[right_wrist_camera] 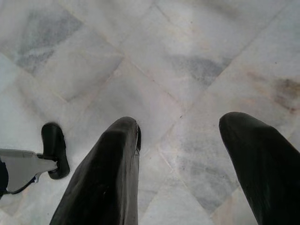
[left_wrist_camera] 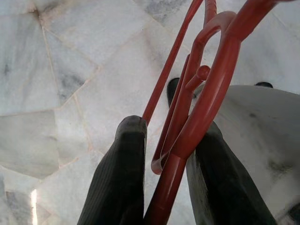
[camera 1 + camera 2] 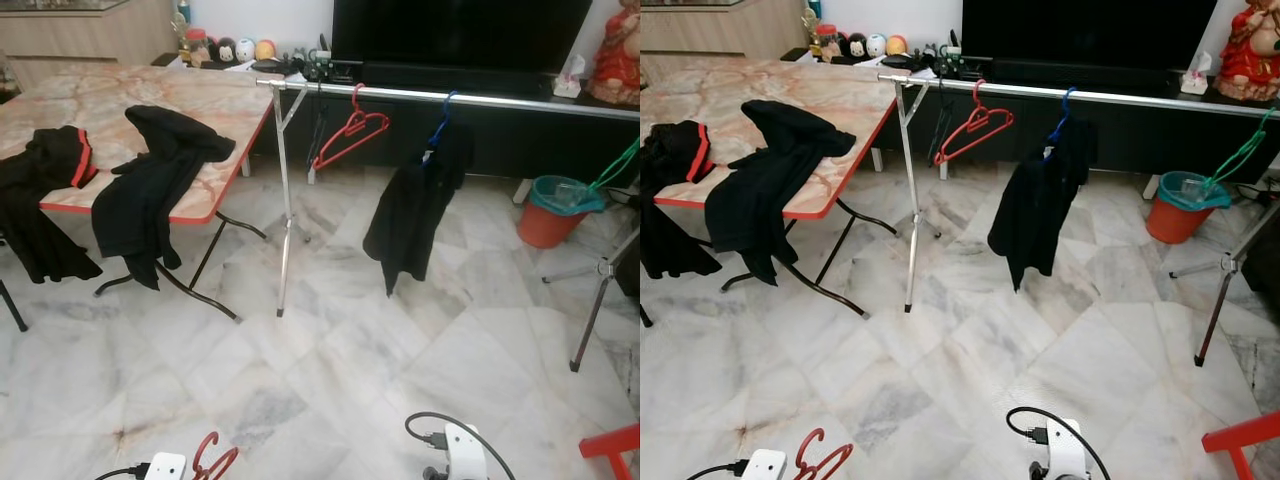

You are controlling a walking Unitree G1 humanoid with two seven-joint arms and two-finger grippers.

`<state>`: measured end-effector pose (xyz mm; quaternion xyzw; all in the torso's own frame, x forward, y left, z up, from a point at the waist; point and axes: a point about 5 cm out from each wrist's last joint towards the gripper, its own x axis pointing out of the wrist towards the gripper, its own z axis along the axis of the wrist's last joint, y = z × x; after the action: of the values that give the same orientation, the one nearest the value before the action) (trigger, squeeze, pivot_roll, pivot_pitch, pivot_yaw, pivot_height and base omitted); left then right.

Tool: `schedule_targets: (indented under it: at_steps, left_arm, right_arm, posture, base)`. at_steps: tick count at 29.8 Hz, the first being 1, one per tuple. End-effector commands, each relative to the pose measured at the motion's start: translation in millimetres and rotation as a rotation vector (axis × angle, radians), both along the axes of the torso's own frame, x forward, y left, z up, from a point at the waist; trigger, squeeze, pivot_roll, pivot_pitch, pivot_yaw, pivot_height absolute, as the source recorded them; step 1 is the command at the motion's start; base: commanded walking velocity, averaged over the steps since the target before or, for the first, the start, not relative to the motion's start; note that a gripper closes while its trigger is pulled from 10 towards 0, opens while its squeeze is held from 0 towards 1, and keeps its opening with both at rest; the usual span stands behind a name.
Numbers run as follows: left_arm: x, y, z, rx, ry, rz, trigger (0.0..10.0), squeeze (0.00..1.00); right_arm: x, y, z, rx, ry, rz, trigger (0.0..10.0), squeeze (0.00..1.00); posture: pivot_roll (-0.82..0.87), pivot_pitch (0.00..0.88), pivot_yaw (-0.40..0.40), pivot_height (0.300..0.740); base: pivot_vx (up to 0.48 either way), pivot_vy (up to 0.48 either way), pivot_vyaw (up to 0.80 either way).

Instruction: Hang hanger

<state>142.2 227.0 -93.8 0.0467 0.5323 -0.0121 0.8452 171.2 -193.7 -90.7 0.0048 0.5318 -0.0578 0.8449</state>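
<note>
A red plastic hanger [image 2: 206, 93] lies between the black fingers of my left gripper [image 2: 171, 129], which is shut on it; its hook [image 3: 213, 457] pokes up at the bottom left of the left eye view. A silver clothes rail [image 3: 450, 96] runs across the room ahead, well away from both arms. On it hang an empty red hanger [image 3: 350, 132], a blue hanger [image 3: 441, 118] carrying a black garment [image 3: 415, 205], and a green hanger [image 3: 620, 165] at the far right. My right gripper [image 1: 183, 124] is open over the marble floor, holding nothing.
A folding table [image 3: 230, 100] with a red edge stands at the left, with two black garments [image 3: 150, 190] [image 3: 40, 190] draped over it. The rail's legs [image 3: 283, 240] [image 3: 595, 310] stand on the floor. An orange bin [image 3: 555, 210] and a red stool corner [image 3: 615, 445] are at the right.
</note>
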Motion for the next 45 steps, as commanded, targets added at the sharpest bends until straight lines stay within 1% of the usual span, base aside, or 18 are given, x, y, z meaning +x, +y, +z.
schedule_targets:
  at_steps: [1,4,9,11,15,17,20,26,29,34,37,39,41,45]
  left_arm:
    - [8.1,0.1,3,0.006,-0.027,0.007,10.0,0.0]
    - [8.2,-0.8,3,0.001,-0.027,0.008,10.0,0.0]
    - [6.0,-0.8,2,0.0,-0.021,0.013,10.0,0.0]
    - [2.8,0.3,1,0.004,-0.013,0.016,10.0,0.0]
    - [2.0,1.6,1,0.004,-0.013,0.02,10.0,0.0]
    - [1.9,1.8,1,0.005,-0.013,0.016,10.0,0.0]
    - [2.4,1.9,1,0.007,-0.014,0.01,10.0,0.0]
    - [7.3,0.2,2,0.008,-0.026,0.006,10.0,0.0]
    - [8.7,-0.6,3,0.006,-0.03,0.001,10.0,0.0]
    - [9.8,-1.8,3,0.007,-0.034,-0.005,10.0,0.0]
    - [9.8,-1.6,3,0.008,-0.034,-0.004,10.0,0.0]
    - [9.6,-1.5,3,0.009,-0.034,-0.004,10.0,0.0]
    - [9.5,-1.3,3,0.01,-0.035,-0.002,10.0,0.0]
    - [9.7,-1.5,3,0.009,-0.036,-0.003,10.0,0.0]
  right_arm:
    - [-3.2,-2.0,-1,-0.024,0.026,0.004,10.0,0.0]
    - [-4.4,-0.7,-2,-0.031,0.034,0.025,10.0,0.0]
    - [-2.4,-4.0,-1,-0.029,0.017,0.03,10.0,0.0]
    - [-1.8,-4.0,0,-0.019,0.009,0.035,10.0,0.0]
    - [-0.7,-6.4,1,-0.014,0.004,0.019,10.0,0.0]
    - [-0.9,-4.3,0,-0.015,0.007,0.023,10.0,0.0]
    - [-0.6,-0.9,0,-0.008,0.004,0.037,10.0,0.0]
    - [1.4,0.3,1,0.003,-0.015,0.055,10.0,0.0]
    - [2.9,1.4,1,0.005,-0.024,0.083,10.0,0.0]
    - [3.5,-2.0,2,-0.018,-0.015,0.121,10.0,0.0]
    - [2.8,-9.9,3,-0.026,-0.02,0.061,10.0,0.0]
    - [2.9,-10.9,3,-0.025,-0.024,0.062,10.0,0.0]
    - [2.7,-1.9,2,-0.026,-0.019,0.064,10.0,0.0]
    - [2.7,-0.7,1,-0.033,-0.017,0.069,10.0,0.0]
  posture:
    - [0.03,0.0,-0.025,0.74]
    - [0.03,0.0,-0.025,0.74]
    - [0.03,0.0,-0.021,0.74]
    - [0.04,0.0,-0.021,0.74]
    - [0.04,0.0,-0.02,0.74]
    - [0.04,0.0,-0.017,0.74]
    - [0.04,0.0,-0.014,0.74]
    - [0.04,0.0,-0.014,0.74]
    - [0.04,0.0,-0.014,0.74]
    - [0.04,0.0,-0.019,0.74]
    - [0.04,0.0,-0.019,0.74]
    - [0.04,0.0,-0.02,0.74]
    - [0.04,0.0,-0.022,0.74]
    - [0.04,0.0,-0.022,0.74]
  base:
    - [0.371,0.0,-0.77]
    - [0.369,0.0,-0.77]
    - [0.373,0.0,0.0]
    - [0.375,0.0,0.0]
    - [0.379,0.0,0.0]
    - [0.379,0.0,0.0]
    - [0.38,0.0,0.0]
    - [0.38,0.0,0.0]
    - [0.381,0.0,0.0]
    - [0.38,0.0,0.0]
    - [0.381,0.0,0.0]
    - [0.382,0.0,0.0]
    - [0.379,0.0,0.0]
    - [0.381,0.0,0.0]
